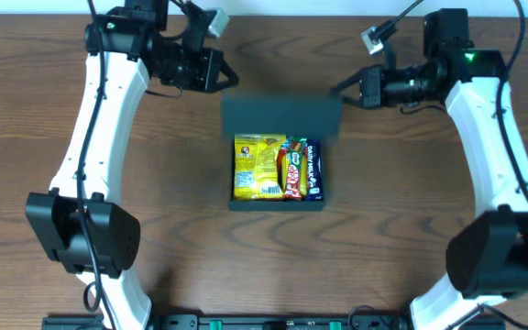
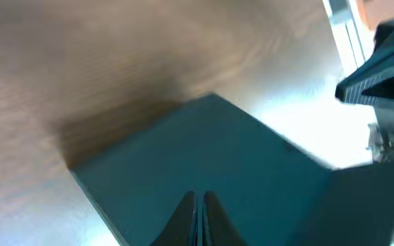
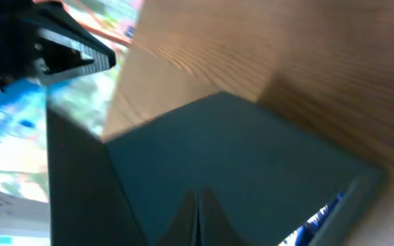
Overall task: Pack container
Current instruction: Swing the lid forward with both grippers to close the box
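Observation:
The dark teal container (image 1: 275, 205) sits mid-table with its flap lid (image 1: 282, 116) raised at the far side and blurred. Inside lie a yellow packet (image 1: 255, 167), a red bar (image 1: 292, 170) and a blue bar (image 1: 312, 170). My left gripper (image 1: 227, 78) is shut just beyond the lid's left corner. My right gripper (image 1: 342, 89) is shut just beyond its right corner. In the left wrist view the shut jaws (image 2: 199, 205) point at the lid (image 2: 204, 157). In the right wrist view the shut jaws (image 3: 197, 205) point at the lid (image 3: 231, 157); a blue packet edge (image 3: 317, 222) peeks out.
The wooden table (image 1: 401, 202) surrounds the box. The arm bases stand at the front left (image 1: 85, 234) and front right (image 1: 498, 252). Each wrist view shows the other gripper across the lid, in the left wrist view (image 2: 382, 75) and in the right wrist view (image 3: 67, 55).

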Robot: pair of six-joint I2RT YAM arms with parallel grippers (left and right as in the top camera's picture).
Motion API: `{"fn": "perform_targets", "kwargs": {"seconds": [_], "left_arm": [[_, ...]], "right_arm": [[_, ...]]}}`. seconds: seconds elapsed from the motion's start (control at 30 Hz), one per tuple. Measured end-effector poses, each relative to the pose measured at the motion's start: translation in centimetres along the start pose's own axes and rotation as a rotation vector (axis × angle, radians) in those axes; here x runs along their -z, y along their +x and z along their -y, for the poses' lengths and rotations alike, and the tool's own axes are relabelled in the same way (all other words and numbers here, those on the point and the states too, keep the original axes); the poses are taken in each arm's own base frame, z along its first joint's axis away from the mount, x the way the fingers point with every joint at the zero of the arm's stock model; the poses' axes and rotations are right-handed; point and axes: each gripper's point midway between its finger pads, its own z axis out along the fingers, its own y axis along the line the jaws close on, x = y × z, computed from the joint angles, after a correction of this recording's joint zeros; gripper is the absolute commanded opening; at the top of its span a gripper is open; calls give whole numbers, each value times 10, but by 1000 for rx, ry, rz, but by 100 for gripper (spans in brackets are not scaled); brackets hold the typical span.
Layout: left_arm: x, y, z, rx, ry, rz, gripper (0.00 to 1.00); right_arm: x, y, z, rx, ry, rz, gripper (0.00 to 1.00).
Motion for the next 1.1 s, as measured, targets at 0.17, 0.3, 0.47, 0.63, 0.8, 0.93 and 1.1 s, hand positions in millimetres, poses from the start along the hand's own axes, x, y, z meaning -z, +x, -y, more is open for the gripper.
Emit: {"fn": "perform_targets", "kwargs": {"seconds": [0.17, 0.3, 0.47, 0.63, 0.8, 0.93, 1.1], "left_arm": [[-2, 17, 4, -4, 6, -66, 6], [-1, 24, 2, 10, -9, -94, 6], [4, 41, -3, 43, -68, -156, 6], [35, 48, 7, -2, -178, -128, 6], [72, 69, 35, -124, -231, 45, 6], [53, 122, 20, -79, -228, 47, 6], [24, 171, -2, 1, -224, 16, 6]], "right_arm": [[2, 12, 1, 19, 78, -38, 1], [2, 13, 6, 21, 105, -45, 2], [4, 28, 11, -8, 182, -97, 1], [25, 36, -7, 64, 334, -78, 2], [62, 66, -40, 123, 415, 15, 2], [53, 110, -31, 105, 424, 23, 2], [31, 160, -10, 92, 417, 36, 2]]}}
